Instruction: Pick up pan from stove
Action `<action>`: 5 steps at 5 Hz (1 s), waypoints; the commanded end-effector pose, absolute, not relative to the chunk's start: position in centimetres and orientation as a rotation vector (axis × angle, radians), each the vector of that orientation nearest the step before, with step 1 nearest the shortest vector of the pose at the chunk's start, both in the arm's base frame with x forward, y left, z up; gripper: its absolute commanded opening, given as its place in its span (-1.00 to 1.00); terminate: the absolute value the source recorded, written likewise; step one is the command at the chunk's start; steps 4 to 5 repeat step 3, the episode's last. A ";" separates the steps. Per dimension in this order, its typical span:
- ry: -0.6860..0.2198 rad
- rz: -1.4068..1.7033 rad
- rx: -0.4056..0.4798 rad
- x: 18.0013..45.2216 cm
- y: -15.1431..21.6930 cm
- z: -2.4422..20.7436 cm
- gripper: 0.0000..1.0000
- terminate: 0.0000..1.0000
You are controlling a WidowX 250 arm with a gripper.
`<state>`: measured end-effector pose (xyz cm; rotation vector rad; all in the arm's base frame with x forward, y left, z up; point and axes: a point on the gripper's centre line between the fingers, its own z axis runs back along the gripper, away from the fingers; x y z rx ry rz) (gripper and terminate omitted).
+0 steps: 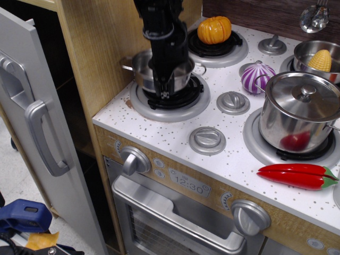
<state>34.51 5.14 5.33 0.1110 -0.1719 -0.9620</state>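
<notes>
The pan (142, 70) is a small shiny steel pot with thin wire loop handles. It hangs tilted just above the front-left burner (170, 98) of the stove (175, 138), clear of the black grate. My gripper (167, 85) is black and comes down from above. It is shut on the pan's near rim, with one finger inside and one outside. The arm hides much of the pan's middle and right side.
An orange pumpkin (214, 29) sits on the back-left burner. A purple onion (257, 77), a large lidded steel pot (299, 109), a red chilli (297, 176) and a steel pot with yellow corn (319, 57) stand to the right. A wooden cabinet wall (98, 48) rises close on the left.
</notes>
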 end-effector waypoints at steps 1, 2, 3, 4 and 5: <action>-0.287 -0.960 0.214 35.4 4.7 10.2 -1.00 -1.00; -0.296 -0.973 0.244 35.4 4.5 10.8 -1.00 -1.00; -0.317 -0.978 0.249 35.3 4.1 10.6 -1.00 1.00; -0.317 -0.978 0.249 35.3 4.1 10.6 -1.00 1.00; -0.317 -0.978 0.249 35.3 4.1 10.6 -1.00 1.00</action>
